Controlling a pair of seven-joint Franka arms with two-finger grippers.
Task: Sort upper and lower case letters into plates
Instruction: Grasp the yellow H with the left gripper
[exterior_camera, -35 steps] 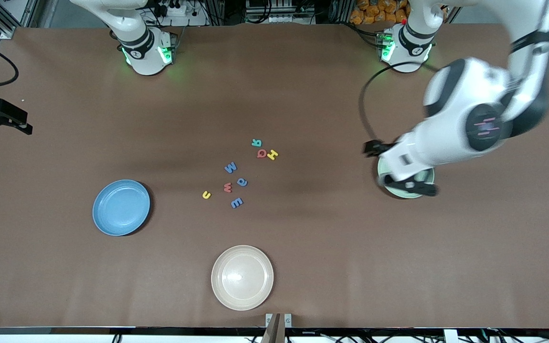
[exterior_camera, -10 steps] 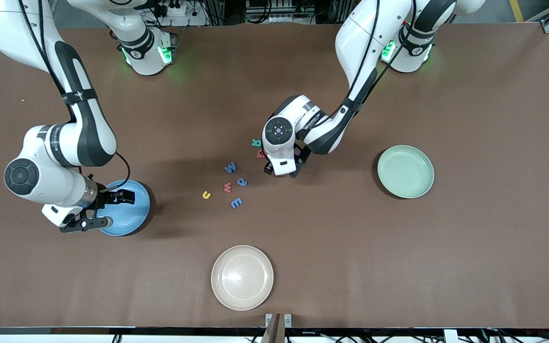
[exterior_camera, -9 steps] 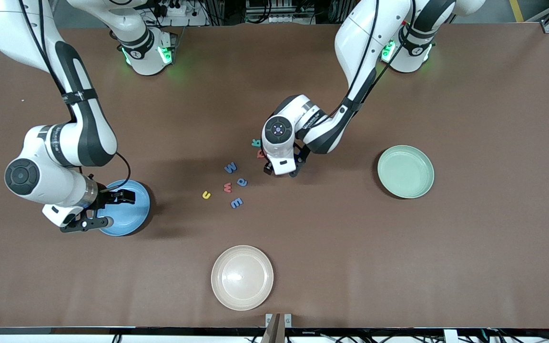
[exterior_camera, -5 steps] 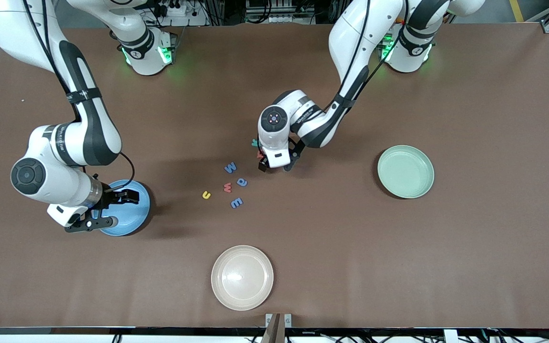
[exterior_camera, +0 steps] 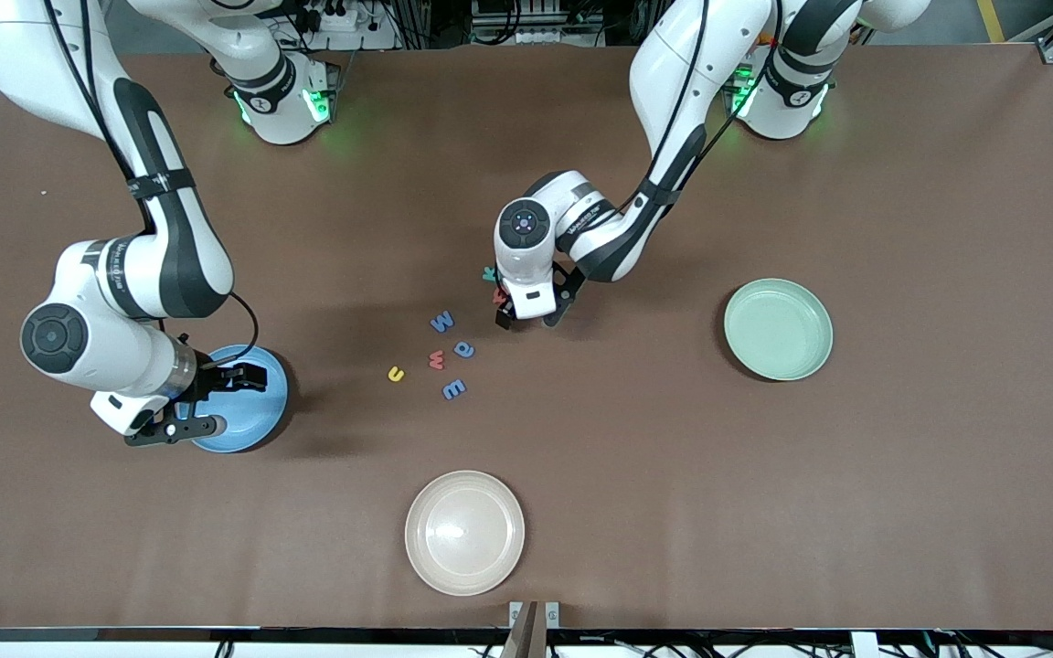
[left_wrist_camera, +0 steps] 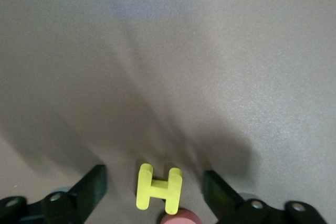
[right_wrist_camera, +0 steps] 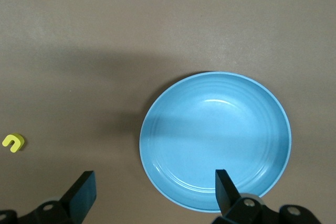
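My left gripper (exterior_camera: pixel 529 315) is down at the table among the letters, open, its fingers (left_wrist_camera: pixel 89 190) either side of a yellow H (left_wrist_camera: pixel 159 188) with gaps on both sides. The H is hidden under the hand in the front view. A red letter (left_wrist_camera: pixel 178 217) touches the H's end. A teal letter (exterior_camera: pixel 489 272) and the red one (exterior_camera: pixel 497 295) peek out beside the hand. Blue W (exterior_camera: pixel 441 321), blue a (exterior_camera: pixel 463 348), red w (exterior_camera: pixel 436 359), yellow u (exterior_camera: pixel 395 373) and blue E (exterior_camera: pixel 453 389) lie nearer the camera. My right gripper (exterior_camera: pixel 216 402) hangs open over the blue plate's (exterior_camera: pixel 257 416) edge. The mint plate (exterior_camera: pixel 778 329) is bare.
A cream plate (exterior_camera: pixel 464 532) sits near the table's front edge, closer to the camera than the letters. The blue plate (right_wrist_camera: pixel 215 140) is bare inside, with the yellow u (right_wrist_camera: pixel 13 142) lying off toward the letter group.
The left arm swung from over the mint plate to the letters and came down around the yellow H. The right arm came in over the blue plate and has held there.
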